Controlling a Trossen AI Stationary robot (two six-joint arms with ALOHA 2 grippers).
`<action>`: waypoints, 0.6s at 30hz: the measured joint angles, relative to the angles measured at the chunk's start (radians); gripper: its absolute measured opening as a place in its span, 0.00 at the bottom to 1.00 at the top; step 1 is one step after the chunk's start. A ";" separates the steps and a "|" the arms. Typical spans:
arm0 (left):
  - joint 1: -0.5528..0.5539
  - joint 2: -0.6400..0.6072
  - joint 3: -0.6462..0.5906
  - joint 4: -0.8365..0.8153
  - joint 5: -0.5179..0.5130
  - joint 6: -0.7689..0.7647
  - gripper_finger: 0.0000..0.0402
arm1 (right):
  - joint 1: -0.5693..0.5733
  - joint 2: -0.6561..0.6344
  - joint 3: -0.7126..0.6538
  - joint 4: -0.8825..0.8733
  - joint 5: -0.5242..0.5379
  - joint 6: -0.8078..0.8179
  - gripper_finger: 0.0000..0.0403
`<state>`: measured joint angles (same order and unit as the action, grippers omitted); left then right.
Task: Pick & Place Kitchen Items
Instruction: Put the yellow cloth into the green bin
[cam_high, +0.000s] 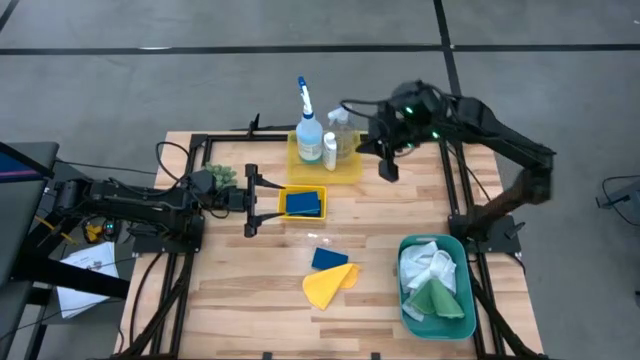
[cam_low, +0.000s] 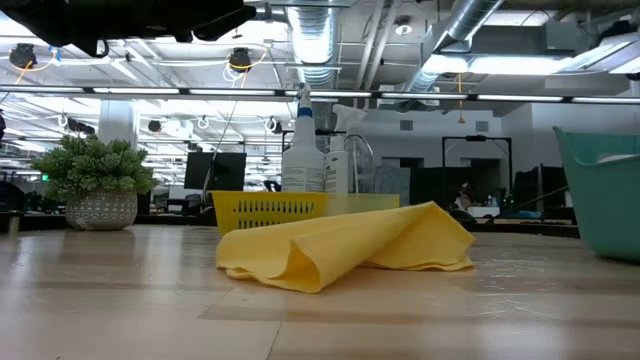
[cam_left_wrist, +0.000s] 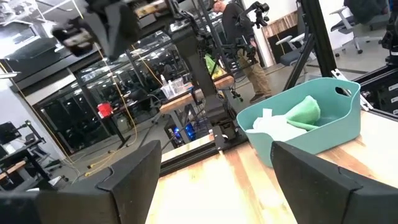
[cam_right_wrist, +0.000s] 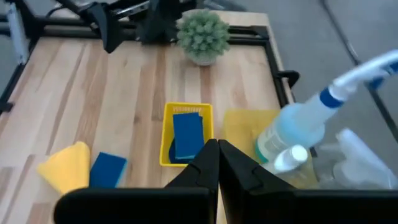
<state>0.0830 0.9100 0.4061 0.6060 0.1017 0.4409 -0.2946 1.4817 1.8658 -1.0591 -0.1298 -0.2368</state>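
Note:
A blue-white spray bottle (cam_high: 307, 128), a clear spray bottle (cam_high: 343, 128) and a small white white-capped bottle (cam_high: 330, 150) stand in the large yellow tray (cam_high: 350, 170) at the far middle. Blue sponges lie stacked in the small yellow tray (cam_high: 284, 192). Another blue sponge (cam_high: 328, 258) lies on the table beside a folded yellow cloth (cam_high: 328, 287). White and green cloths (cam_high: 432, 280) lie in the teal bin (cam_high: 408, 310). My left gripper (cam_high: 250, 200) is open and empty, just left of the small tray. My right gripper (cam_high: 388, 165) is shut and empty, above the table just right of the large tray.
A small green plant (cam_high: 222, 177) in a pot stands at the left, close to my left gripper. Black frame rails (cam_high: 460, 190) run along the table's left, right and far sides. Bare wood lies at the near left of the table.

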 joint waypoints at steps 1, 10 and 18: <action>0.000 0.000 0.000 0.000 0.000 -0.003 0.74 | 0.008 -0.043 -0.065 0.038 0.018 0.024 0.00; 0.000 0.000 0.000 0.001 0.000 -0.004 0.74 | 0.074 -0.523 -0.693 0.499 0.058 0.206 0.00; 0.000 0.000 0.000 0.010 0.000 -0.034 0.74 | 0.187 -0.892 -1.144 0.801 0.061 0.323 0.00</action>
<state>0.0830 0.9100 0.4061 0.6155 0.1016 0.4067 -0.1080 0.5897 0.7217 -0.2577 -0.0690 0.0867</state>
